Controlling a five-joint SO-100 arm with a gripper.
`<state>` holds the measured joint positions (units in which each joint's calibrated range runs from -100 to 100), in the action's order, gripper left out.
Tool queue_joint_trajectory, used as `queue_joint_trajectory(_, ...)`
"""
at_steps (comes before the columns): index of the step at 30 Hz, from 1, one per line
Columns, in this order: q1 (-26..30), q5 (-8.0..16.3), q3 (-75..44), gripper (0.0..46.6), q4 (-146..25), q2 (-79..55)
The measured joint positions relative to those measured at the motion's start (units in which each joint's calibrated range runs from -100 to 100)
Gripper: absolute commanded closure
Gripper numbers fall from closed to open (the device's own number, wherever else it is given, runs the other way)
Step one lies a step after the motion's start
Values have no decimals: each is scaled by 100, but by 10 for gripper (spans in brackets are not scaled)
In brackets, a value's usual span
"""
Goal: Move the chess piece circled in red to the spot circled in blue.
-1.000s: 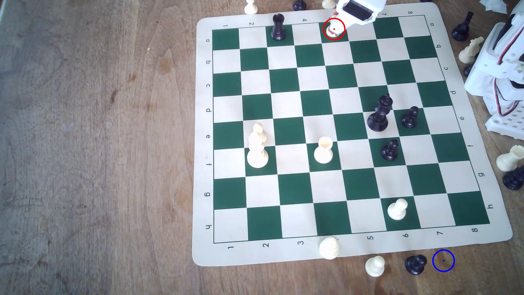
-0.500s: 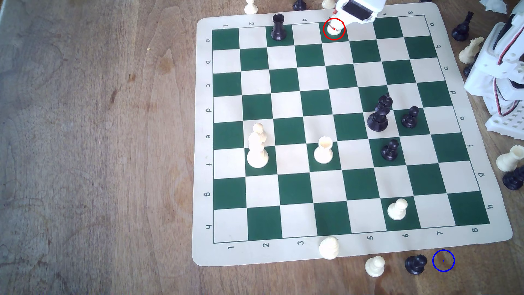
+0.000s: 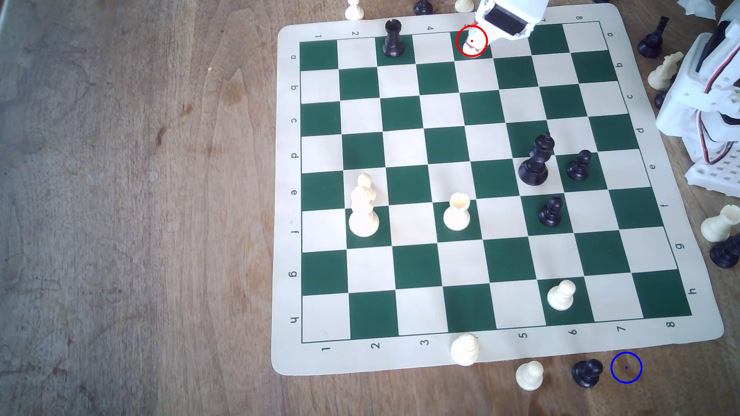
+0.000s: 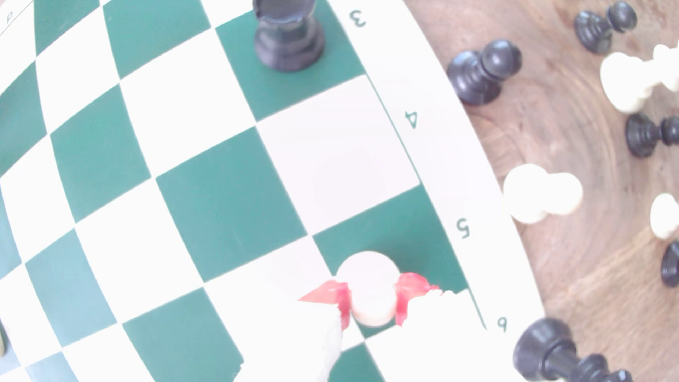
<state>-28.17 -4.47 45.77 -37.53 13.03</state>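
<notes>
The gripper (image 4: pixel 371 301) is clamped on the cream pawn (image 4: pixel 368 290), upright between its red-tipped fingers (image 4: pixel 404 294) on a green square at the chessboard's (image 3: pixel 288 120) far edge, well apart from the blue-circled spot (image 3: pixel 626 367) on bare tabletop off the board's opposite near corner.

Arm (image 3: pixel 704 100) based at exterior view's right edge, reaching to the far side. Gripper (image 4: pixel 371 305) angled down, red-tipped fingers (image 4: pixel 340 301) pressed on both sides of a pawn (image 4: pixel 369 286), closed around it.
</notes>
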Motion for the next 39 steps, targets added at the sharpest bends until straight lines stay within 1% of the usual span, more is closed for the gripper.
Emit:
queue_joint_trajectory(5, 22, 0, 18, 464, -335, 913)
queue_joint_trajectory(6, 44, 29, 18, 464, -526, 1391)
queue_joint_trajectory(8, 147, 78, 9, 464, -693, 1751)
queue_joint_trajectory(10, 391, 171, -72, 464, -1155, 2204)
queue_joint_trajectory(11, 760, 269, -226, 464, -1761, 2723)
queue_joint_trajectory(14, 1239, 425, -506, 464, -2430, 3335)
queue_joint_trajectory(15, 1718, 552, -741, 464, -2876, 3745)
queue_joint_trajectory(17, 2220, 654, -976, 464, -3171, 4013)
queue_joint_trajectory(18, 2426, 742, -1139, 464, -3371, 4106)
queue_joint_trajectory(19, 2913, 884, -1437, 464, -3681, 4214)
queue_joint_trajectory(20, 3201, 933, -1536, 464, -3785, 4256)
queue_joint_trajectory(23, 3761, 1153, -1717, 464, -4112, 4399)
queue_joint_trajectory(24, 4381, 1294, -1753, 464, -4239, 4432)
queue_joint_trajectory(25, 4624, 1338, -1753, 464, -4279, 4432)
queue_joint_trajectory(27, 4941, 1455, -1753, 464, -4295, 4416)
queue_joint_trajectory(28, 5420, 1534, -1753, 464, -4295, 4315)
queue_joint_trajectory(29, 5678, 1558, -1753, 464, -4295, 4265)
queue_joint_trajectory(32, 6091, 1587, -1753, 464, -4239, 4089)
queue_joint_trajectory(33, 6364, 1587, -1735, 464, -4088, 4072)
queue_joint_trajectory(39, 6748, 1592, -1437, 464, -3315, 3812)
